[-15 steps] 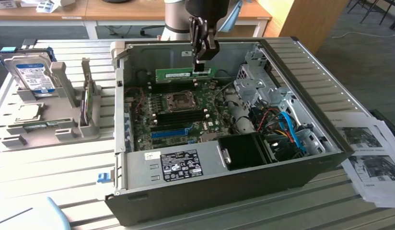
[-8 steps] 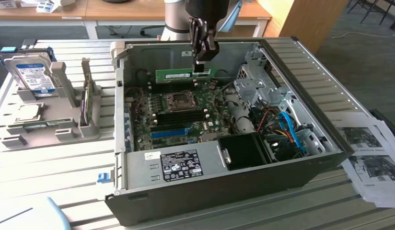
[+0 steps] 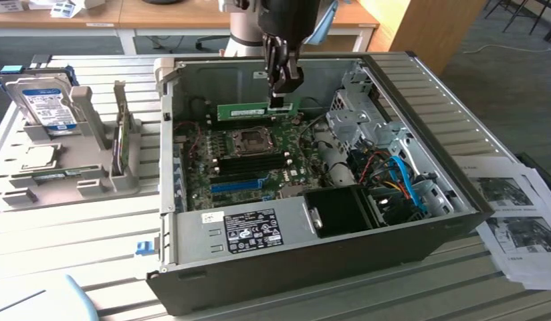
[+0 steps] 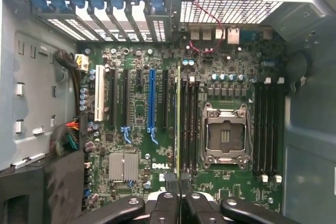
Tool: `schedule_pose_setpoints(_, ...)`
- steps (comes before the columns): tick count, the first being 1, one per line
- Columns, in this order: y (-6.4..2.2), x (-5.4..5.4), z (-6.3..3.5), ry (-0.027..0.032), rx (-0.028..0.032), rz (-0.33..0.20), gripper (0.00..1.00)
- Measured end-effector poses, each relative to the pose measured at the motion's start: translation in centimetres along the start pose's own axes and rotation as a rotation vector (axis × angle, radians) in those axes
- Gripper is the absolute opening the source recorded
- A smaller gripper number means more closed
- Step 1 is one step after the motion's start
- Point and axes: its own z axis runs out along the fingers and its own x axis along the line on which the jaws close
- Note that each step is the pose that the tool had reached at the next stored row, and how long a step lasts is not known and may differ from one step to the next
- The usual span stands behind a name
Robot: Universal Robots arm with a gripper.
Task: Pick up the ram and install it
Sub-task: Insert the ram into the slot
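Observation:
My gripper (image 3: 280, 99) hangs inside the open computer case (image 3: 454, 167), shut on the ram (image 3: 251, 110). The ram is a long green stick held level above the motherboard (image 3: 285, 175), just behind the CPU socket (image 3: 251, 139). In the wrist view the ram (image 4: 178, 119) appears edge-on as a thin green line running out from between the fingertips of the gripper (image 4: 178, 183). It lies alongside the black memory slots (image 4: 190, 124) next to the CPU socket (image 4: 226, 135). Whether it touches a slot, I cannot tell.
A bright blue slot (image 3: 235, 185) lies nearer the power supply, also seen as the blue slot (image 4: 152, 103). A grey holder (image 3: 57, 180) at the exterior view's left carries a hard drive (image 3: 45, 100). Drive cages and cables (image 3: 392, 180) crowd the case's right side. Papers (image 3: 516, 214) lie beside it.

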Motion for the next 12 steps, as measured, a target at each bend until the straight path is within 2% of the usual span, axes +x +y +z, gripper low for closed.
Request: schedule_pose_setpoints(12, -0.02, -0.1, 2.17, 0.0002, 0.0005, 0.000, 0.11)
